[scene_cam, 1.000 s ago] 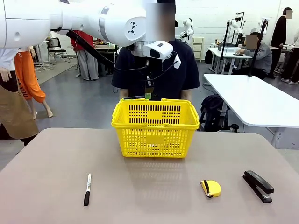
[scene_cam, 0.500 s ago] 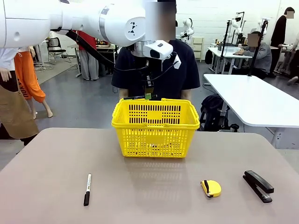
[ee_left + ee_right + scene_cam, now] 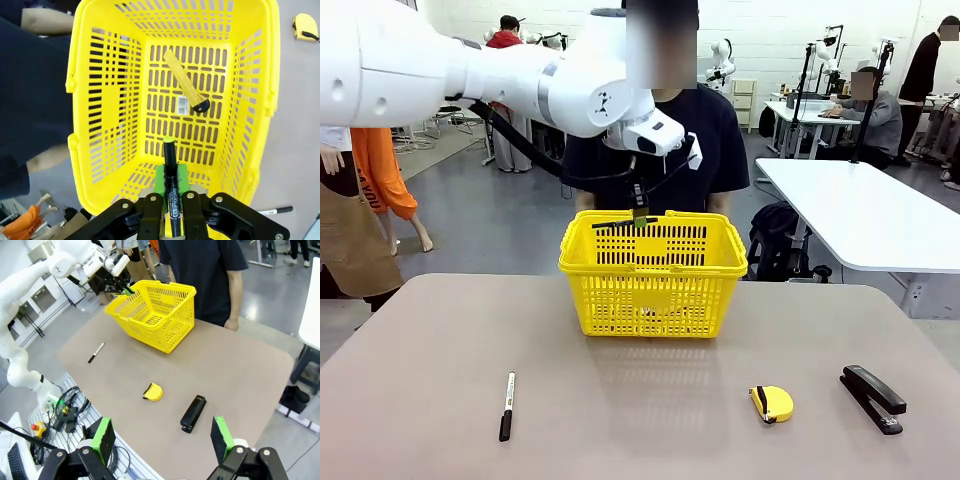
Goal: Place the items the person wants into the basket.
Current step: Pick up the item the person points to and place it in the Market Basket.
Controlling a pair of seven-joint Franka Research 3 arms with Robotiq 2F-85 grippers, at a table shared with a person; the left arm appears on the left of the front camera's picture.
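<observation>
**pen over the basket's opening: a drop here could miss**

the left pincer (image 3: 170,181) is pressed together on the pen (image 3: 169,156), which is held roughly level above the basket (image 3: 272,75). from the front, the pincer hangs over the basket's opening, just in front of the person (image 3: 715,150). the knife (image 3: 186,82) already lies on the basket floor. the marker (image 3: 507,405) rests on the tabletop (image 3: 640,430) at the basket's 7 o'clock, well apart from it. the tape measure (image 3: 772,403) sits at 5 o'clock and the stapler (image 3: 872,397) at 4 o'clock. the right pincer (image 3: 161,437) is spread and holds nothing, high above the tabletop.

by my judgement the task is about two thirds through, and the step in hand is letting the pen go.

risks, as i read them:
- the pen hangs about midway between the far and near rims. let go here, it could strike the rim or a folded handle and tip out at 12 o'clock, towards the person or the floor.
- the pen is thin and the walls are slotted. dropped end-on, it could jam in a slot or poke through one.
- it could land on the knife and bounce.

moving lower before spreading the pincer would cut all three.
</observation>
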